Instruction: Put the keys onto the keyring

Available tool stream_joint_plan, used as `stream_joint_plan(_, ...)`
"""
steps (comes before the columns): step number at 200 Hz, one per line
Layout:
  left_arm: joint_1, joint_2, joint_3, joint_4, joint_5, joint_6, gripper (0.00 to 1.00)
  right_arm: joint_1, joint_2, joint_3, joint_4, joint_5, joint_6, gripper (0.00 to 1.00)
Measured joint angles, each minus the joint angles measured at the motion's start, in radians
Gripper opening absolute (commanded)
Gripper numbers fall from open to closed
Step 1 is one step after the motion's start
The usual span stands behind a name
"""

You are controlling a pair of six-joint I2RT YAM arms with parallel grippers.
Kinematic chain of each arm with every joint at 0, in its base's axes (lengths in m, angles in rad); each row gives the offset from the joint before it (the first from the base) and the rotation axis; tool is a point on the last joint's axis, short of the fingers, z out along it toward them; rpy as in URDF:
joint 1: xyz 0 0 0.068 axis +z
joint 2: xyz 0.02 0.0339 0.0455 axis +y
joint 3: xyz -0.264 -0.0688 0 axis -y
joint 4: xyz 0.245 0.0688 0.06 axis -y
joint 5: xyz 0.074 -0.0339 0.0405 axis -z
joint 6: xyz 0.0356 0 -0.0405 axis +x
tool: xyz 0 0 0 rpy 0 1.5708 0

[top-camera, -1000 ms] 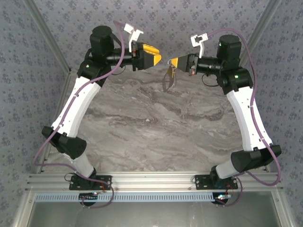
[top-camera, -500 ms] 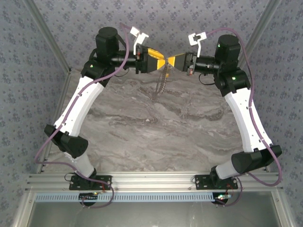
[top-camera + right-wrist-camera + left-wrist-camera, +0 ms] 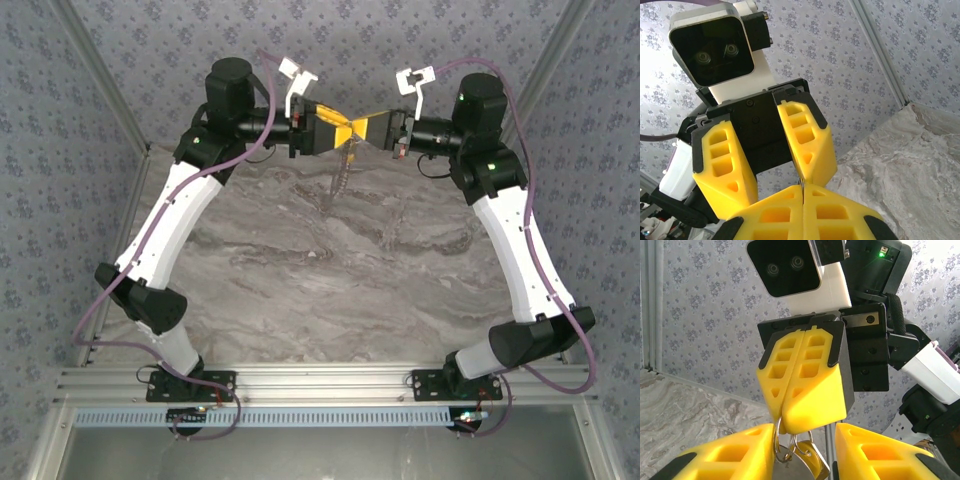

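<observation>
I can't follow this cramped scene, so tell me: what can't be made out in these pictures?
1. Top view: the keyring hangs as a thin grey strand, too small to show what hangs on it. The yellow fingers of the left end effector and right end effector cover its top.
2. Left wrist view: its lower part is cut off by the bottom edge.
3. Right wrist view: the right end effector's shut fingers hide what they pinch.

Grey marbled tabletop (image 3: 330, 290) enclosed by blue-grey floral-patterned walls (image 3: 40, 200) with aluminium corner posts (image 3: 103, 80)
</observation>
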Motion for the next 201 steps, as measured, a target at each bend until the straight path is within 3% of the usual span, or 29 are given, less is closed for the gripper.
stream_joint_plan(30, -0.001, 0.007, 0.000, 0.022, -0.001, -0.025, 0.18, 0.000, -0.001, 0.000, 0.008, -0.004, 0.006, 0.00)
stream_joint_plan(60, -0.001, 0.011, 0.000, 0.037, -0.003, -0.037, 0.16, 0.000, -0.006, -0.002, 0.010, -0.007, 0.008, 0.00)
stream_joint_plan(80, 0.000, 0.012, 0.000, 0.048, -0.002, -0.044, 0.00, 0.000, -0.008, -0.005, 0.019, -0.006, 0.007, 0.00)
stream_joint_plan(93, 0.002, 0.012, 0.000, 0.052, 0.000, -0.052, 0.00, -0.002, -0.008, -0.006, 0.026, -0.006, 0.007, 0.00)
stream_joint_plan(111, 0.002, 0.012, 0.000, 0.059, 0.000, -0.060, 0.00, -0.005, -0.009, -0.008, 0.031, -0.005, 0.011, 0.27)
stream_joint_plan(130, -0.002, 0.013, 0.000, 0.075, 0.001, -0.060, 0.00, -0.026, -0.023, -0.044, 0.064, 0.003, 0.045, 0.42)
stream_joint_plan(172, -0.002, 0.013, 0.000, 0.099, -0.029, -0.060, 0.00, -0.119, -0.109, -0.224, 0.267, 0.017, 0.205, 0.48)
stream_joint_plan(201, -0.002, 0.012, 0.000, 0.131, -0.060, -0.065, 0.00, -0.115, -0.146, -0.288, 0.362, 0.058, 0.272, 0.51)
